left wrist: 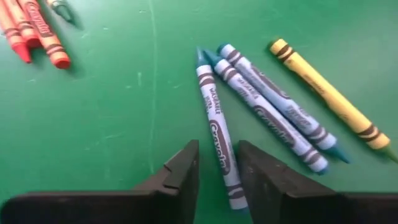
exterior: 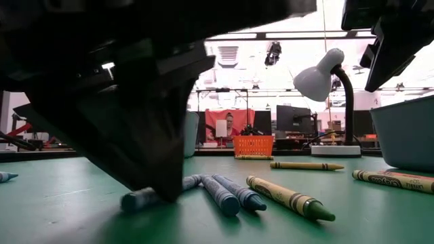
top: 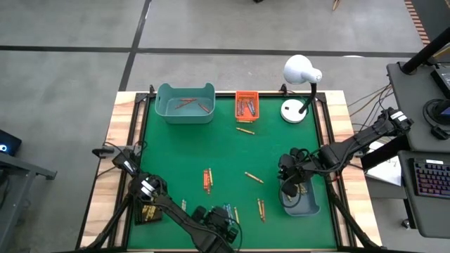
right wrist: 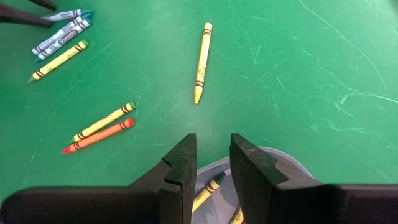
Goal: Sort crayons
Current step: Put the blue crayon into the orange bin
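Observation:
Three blue crayons (left wrist: 267, 118) and a yellow one (left wrist: 329, 93) lie fanned on the green mat near the table's front edge. My left gripper (left wrist: 217, 148) points steeply down over them, open. Its fingertips stand either side of the outermost blue crayon (left wrist: 214, 118), near its butt end. My right gripper (right wrist: 213, 146) hangs open and empty over the grey bin (right wrist: 273, 155) at the right, where yellow crayons (right wrist: 210, 188) lie. Loose crayons are scattered across the mat: a yellow and orange pair (top: 207, 180) and single yellow ones (top: 254, 177). My left gripper straddles the blue crayon's butt end (left wrist: 231, 186) from above, fingers across it. One finger (left wrist: 261, 180) stands right at the crayon's side, and green mat shows between the crayon and the other finger. Whether a finger touches it, I cannot tell. The crayon lies flat on the mat.
At the far edge stand a teal bin (top: 185, 103) with red crayons, a small orange tray (top: 247, 105) and a white desk lamp (top: 301, 77). A black tray (top: 148, 213) sits at the front left. Red crayons (left wrist: 37, 31) lie close to the left gripper.

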Available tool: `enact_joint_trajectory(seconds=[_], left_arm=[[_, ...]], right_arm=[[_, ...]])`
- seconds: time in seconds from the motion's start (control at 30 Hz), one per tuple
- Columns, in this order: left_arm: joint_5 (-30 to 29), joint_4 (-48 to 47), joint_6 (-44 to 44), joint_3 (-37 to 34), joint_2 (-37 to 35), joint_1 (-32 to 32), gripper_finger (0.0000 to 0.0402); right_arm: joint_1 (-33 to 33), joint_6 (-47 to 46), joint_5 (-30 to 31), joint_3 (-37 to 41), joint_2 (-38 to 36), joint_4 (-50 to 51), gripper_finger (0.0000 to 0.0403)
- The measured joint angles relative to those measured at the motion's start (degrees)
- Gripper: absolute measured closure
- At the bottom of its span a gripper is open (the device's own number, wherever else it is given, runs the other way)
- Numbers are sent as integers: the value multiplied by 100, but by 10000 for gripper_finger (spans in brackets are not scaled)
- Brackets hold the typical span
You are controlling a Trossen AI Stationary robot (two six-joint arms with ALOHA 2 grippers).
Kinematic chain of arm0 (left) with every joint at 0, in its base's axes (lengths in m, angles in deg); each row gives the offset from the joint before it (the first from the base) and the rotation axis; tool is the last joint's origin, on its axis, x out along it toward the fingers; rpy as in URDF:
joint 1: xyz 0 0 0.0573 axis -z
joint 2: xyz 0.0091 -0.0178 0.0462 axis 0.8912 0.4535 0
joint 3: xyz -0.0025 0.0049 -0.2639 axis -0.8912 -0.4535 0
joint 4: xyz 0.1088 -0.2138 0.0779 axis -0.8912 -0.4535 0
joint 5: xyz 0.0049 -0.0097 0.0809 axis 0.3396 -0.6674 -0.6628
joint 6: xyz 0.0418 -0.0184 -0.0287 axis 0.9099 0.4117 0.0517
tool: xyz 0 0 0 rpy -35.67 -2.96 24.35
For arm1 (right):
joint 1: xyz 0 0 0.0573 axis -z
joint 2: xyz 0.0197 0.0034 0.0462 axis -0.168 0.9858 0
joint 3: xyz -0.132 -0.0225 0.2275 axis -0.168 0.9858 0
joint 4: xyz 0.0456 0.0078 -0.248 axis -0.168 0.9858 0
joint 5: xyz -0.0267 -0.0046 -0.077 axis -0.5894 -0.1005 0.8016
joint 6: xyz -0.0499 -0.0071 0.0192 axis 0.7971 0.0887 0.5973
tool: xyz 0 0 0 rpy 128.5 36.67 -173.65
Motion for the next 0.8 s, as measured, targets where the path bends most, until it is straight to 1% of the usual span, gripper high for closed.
enact_joint_trajectory(seconds=[0.2, 0.27, 0.4, 0.53, 0.67, 0.8], left_arm=[[225, -295, 2, 0, -2, -3, 374], [250, -396, 6, 12, -5, -2, 393], [339, -679, 108, 11, -61, -1, 396], [302, -999, 230, 9, -248, 22, 400], [-182, -1179, 606, 9, -533, 86, 401], [-984, -1203, 1309, 9, -1008, 176, 401]], right_arm=[[0, 5, 17, 0, 0, -29, 323], [0, 10, 108, 0, 0, -42, 323], [1, 11, 303, 0, 0, -42, 318], [2, 39, 364, 2, 0, -143, 316], [2, 196, 403, 17, 0, -342, 323], [2, 460, 450, 38, 0, -677, 329]])
